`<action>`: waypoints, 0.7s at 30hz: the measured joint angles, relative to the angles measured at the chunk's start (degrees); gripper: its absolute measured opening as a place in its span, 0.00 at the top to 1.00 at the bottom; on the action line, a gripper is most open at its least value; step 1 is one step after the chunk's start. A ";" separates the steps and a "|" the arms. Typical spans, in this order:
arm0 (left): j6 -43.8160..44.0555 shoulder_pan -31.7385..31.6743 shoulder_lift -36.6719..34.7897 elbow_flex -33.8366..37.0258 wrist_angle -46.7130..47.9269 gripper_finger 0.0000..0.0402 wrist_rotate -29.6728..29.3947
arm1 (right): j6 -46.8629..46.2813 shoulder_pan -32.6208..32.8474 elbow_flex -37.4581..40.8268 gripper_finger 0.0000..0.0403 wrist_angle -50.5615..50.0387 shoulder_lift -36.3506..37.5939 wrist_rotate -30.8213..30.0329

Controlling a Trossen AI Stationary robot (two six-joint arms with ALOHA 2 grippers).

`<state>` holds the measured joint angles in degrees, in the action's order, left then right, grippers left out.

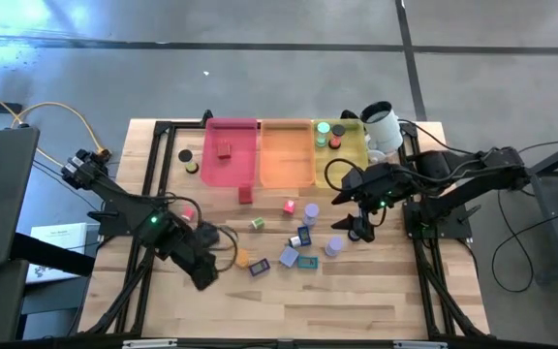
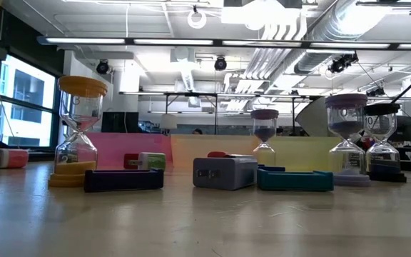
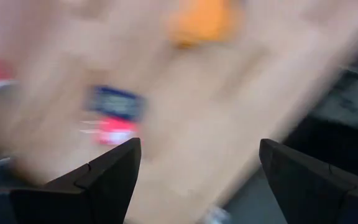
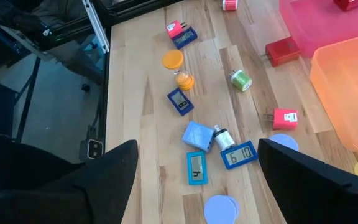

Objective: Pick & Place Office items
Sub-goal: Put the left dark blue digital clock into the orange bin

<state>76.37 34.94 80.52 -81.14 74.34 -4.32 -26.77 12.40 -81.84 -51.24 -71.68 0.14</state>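
Observation:
The office items lie scattered mid-table: a red block (image 1: 246, 195), a pink block (image 1: 289, 206), a green roll (image 1: 258, 223), a lavender block (image 1: 289, 256), flat blue and teal pieces (image 1: 307, 262) and an orange sand timer (image 1: 242, 259). My left gripper (image 1: 207, 271) hangs open near the table's left front, just left of the orange timer. In its blurred wrist view the open fingers (image 3: 197, 146) frame bare wood. My right gripper (image 1: 356, 228) hovers open above the right of the cluster. Between its fingers (image 4: 197, 146) show a teal piece (image 4: 196, 168) and the lavender block (image 4: 197, 134).
Pink (image 1: 231, 179), orange (image 1: 287, 179) and yellow (image 1: 352, 165) trays stand in a row along the far edge; the pink one holds a red block (image 1: 224, 149), the yellow one some small pieces. A white cup (image 1: 383, 126) stands at the far right. Bare wood lies along the near edge.

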 joint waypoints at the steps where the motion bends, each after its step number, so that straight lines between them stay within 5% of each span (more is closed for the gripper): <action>1: 1.71 -0.07 -0.13 0.00 3.72 0.21 -1.93 | -0.01 0.00 0.00 0.21 -0.01 0.00 0.03; 5: 8.45 -0.95 -0.38 0.00 11.73 0.21 -4.12 | -0.01 0.00 0.00 0.21 -0.03 0.00 0.04; 9: 13.98 -1.85 -0.23 0.00 8.69 0.21 -5.96 | 0.01 0.00 0.00 0.21 -0.03 0.00 0.03; 14: 24.80 -2.60 -0.16 0.42 6.22 0.21 -15.35 | 0.01 0.00 0.00 0.21 -0.01 0.00 0.02; 21: 31.57 -2.56 -0.18 5.43 6.77 0.21 -15.96 | 0.01 0.00 0.00 0.21 0.00 0.00 0.02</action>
<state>107.95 32.38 80.34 -75.72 81.11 -20.28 -26.76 12.40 -81.84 -51.23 -71.68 0.16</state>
